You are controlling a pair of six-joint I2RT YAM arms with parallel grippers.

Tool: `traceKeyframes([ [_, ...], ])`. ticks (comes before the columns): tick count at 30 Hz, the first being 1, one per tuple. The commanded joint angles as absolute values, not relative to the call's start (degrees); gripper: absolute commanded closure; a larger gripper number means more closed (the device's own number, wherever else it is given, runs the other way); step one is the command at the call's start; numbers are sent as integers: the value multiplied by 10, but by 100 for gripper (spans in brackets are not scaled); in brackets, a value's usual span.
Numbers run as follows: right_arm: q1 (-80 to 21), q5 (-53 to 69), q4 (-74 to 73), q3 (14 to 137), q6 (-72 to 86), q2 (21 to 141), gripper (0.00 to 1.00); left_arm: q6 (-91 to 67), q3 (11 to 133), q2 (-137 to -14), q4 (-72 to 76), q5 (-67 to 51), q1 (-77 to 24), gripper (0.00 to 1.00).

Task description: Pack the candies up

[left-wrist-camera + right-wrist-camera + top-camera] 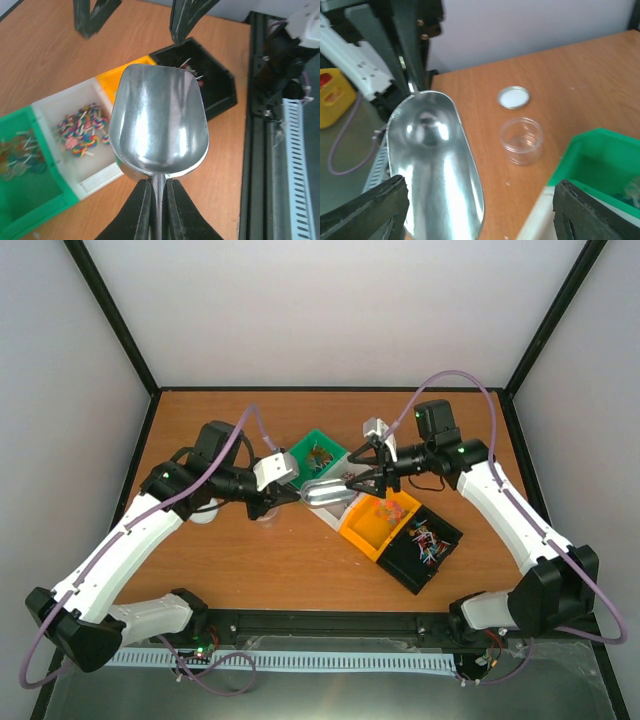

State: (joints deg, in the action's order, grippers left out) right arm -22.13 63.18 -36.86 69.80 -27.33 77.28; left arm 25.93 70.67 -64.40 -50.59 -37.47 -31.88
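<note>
Plain white walls [330,310] framed by black posts [110,310] enclose a brown wooden table [230,560] that fills the middle of the overhead view. A black rail [330,622] runs along its lower edge.

Two white-and-black arms rise from that rail. The left arm [120,540] comes in from the lower left and the right arm [510,510] from the lower right, and they meet near the centre of the frame.

Four plastic bins sit side by side in a slanting row from the centre toward the lower right. The order is a green bin [318,452], a white bin [50,107], an orange bin [365,530] and a black bin [410,565].

The candies [82,132] lie inside these bins. Striped multicoloured ones are in the white bin, amber ones in the green, and further small heaps in the orange and black.

Above the white bin hangs a shiny metal scoop [157,120]. The left gripper [159,184] is clamped tight on its thin handle. The right gripper [479,181] is spread wide, with one finger on each side of the scoop's bowl. Whether either finger touches the metal cannot be told.

In the right wrist view, a small clear round jar [521,141] stands on bare wood near the green bin. Its lid [513,97] lies flat a little above it in that frame.
</note>
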Motion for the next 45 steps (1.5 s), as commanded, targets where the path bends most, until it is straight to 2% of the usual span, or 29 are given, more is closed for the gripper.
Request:
traceKeyframes([
  [1,-202,528,-386,729,-266,794,21,213,730,-650,-501,-277,-316,99],
  [3,-202,434,-369,725,-251,801,16,203,732,-655,-504,-243,-316,99],
  [6,-202,305,-353,729,-238,830,15,197,732,-666,-506,-200,-316,99],
  [9,-202,245,-360,746,-232,874,16,183,721,-674,-488,-154,-316,99],
  [17,-207,167,-371,790,-240,991,18,176,731,-755,-499,-33,-314,99],
  [24,-221,102,-352,807,-251,1059,22,167,775,-817,-514,16,-311,99],
  [31,-226,106,-329,805,-231,1089,28,157,862,-918,-571,29,-310,99],
  [37,-226,95,-295,782,-213,1090,43,147,932,-995,-609,38,-310,99],
  [45,-226,81,-281,769,-195,1085,68,142,953,-1029,-614,67,-310,99],
])
